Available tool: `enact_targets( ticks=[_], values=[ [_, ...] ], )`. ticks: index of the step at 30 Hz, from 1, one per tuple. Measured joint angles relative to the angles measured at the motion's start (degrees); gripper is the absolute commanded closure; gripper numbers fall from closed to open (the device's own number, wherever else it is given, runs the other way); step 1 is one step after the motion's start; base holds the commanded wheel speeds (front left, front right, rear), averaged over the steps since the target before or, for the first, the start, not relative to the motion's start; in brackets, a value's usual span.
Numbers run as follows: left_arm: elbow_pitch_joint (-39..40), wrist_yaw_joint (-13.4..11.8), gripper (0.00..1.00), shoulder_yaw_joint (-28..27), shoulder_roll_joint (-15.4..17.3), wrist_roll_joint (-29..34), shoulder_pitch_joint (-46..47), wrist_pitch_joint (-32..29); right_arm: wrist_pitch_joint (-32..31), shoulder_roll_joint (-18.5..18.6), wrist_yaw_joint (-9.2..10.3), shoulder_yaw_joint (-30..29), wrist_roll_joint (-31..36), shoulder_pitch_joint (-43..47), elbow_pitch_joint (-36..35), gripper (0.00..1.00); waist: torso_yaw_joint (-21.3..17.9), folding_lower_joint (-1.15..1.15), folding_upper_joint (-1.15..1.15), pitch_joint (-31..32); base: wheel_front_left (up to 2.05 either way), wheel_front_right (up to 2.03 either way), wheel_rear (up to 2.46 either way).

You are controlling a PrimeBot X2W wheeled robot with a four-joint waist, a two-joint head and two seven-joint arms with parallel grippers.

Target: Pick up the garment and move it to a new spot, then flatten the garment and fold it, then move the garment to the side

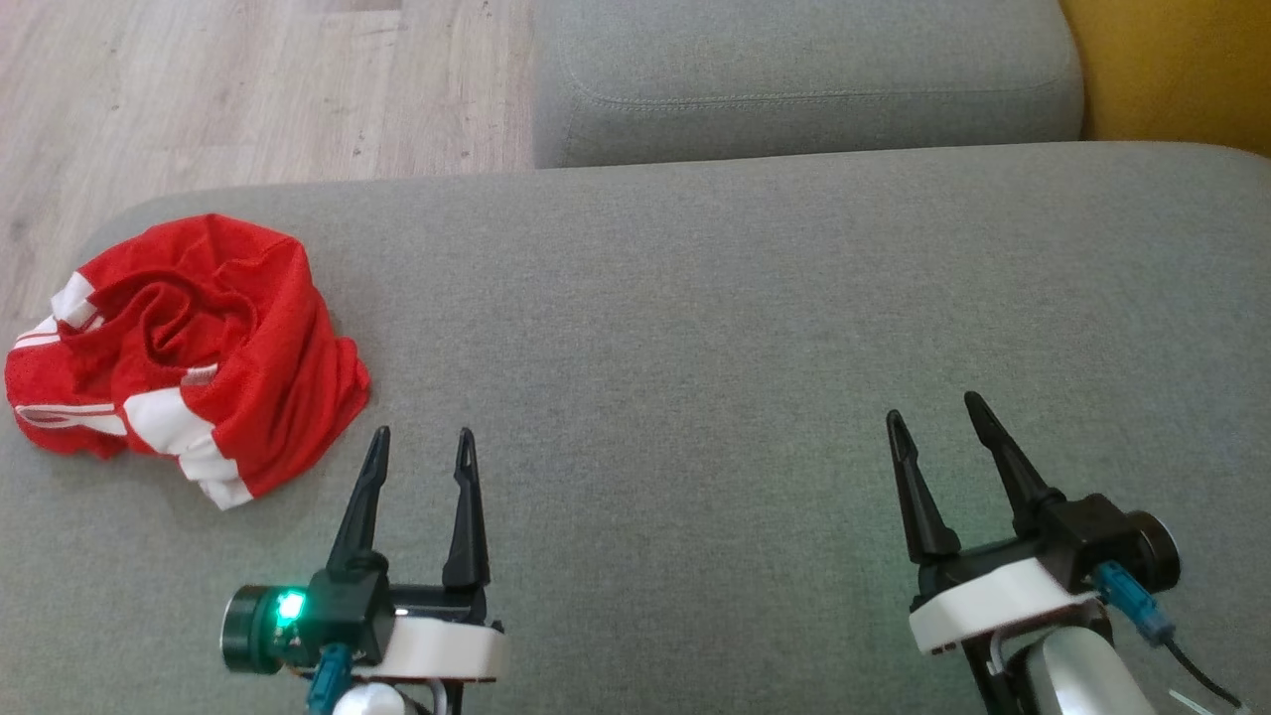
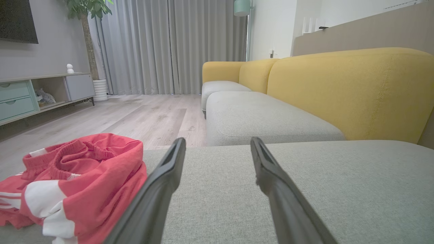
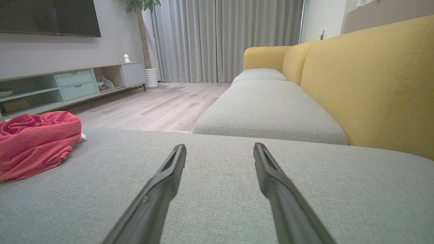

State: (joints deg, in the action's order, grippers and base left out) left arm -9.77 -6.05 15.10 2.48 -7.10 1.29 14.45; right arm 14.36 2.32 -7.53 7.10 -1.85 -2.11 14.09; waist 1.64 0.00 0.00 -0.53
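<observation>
The crumpled red mesh garment with white stripes (image 1: 189,353) lay at the left end of the grey fabric seat cushion (image 1: 695,328). By its near edge left gripper (image 1: 422,437) hovered, and far to the right, over bare cushion, right gripper (image 1: 933,407), fingers spread, empty. The left, nearer, should probably pinch a raised fold deeply before lifting.

One red garment (image 1: 199,348) is counted. Two pincers are counted, the left pincer (image 1: 422,434) and the right pincer (image 1: 934,405); two dark fingers (image 1: 362,506) are borne by each, four in all. Three grey seat cushions are made out in the left wrist view: the near cushion (image 2: 339,189), the middle cushion (image 2: 264,118) and the far cushion (image 2: 220,86). One cabinet (image 2: 79,86) is seen, with two teal drawers (image 2: 13,90) in it. One potted plant (image 2: 89,9), one dark screen (image 2: 17,20) and one lit green lamp (image 1: 290,606) on the left wrist are also counted.
</observation>
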Motion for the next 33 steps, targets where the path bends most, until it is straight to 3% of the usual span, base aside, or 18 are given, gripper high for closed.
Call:
enact_targets(
  ticks=[19, 25, 33],
  values=[
    [-1.00, -0.01, 0.00, 0.46, 0.01, 0.02, 0.21, 0.00, 0.00, 0.02, 0.00, -0.81, -0.09, 0.05, 0.71, 0.00, 0.91, 0.00, 0.00, 0.51, 0.00, 0.00, 0.00],
    [-1.33, -0.55, 0.00, 1.34, 0.02, -0.07, 0.52, 0.00, 0.01, 0.07, 0.00, -1.15, -0.07, 0.09, 0.77, 0.00, 5.32, 0.00, 0.00, 0.33, 0.00, 0.00, 0.00],
    [-2.30, -0.87, 0.00, -0.47, 0.12, -0.52, 0.85, 0.00, 0.01, 0.08, 0.00, -1.27, -0.07, 0.19, 0.82, 0.00, 14.52, 0.00, 0.00, -0.41, 0.00, 0.00, 0.00]
  ],
)
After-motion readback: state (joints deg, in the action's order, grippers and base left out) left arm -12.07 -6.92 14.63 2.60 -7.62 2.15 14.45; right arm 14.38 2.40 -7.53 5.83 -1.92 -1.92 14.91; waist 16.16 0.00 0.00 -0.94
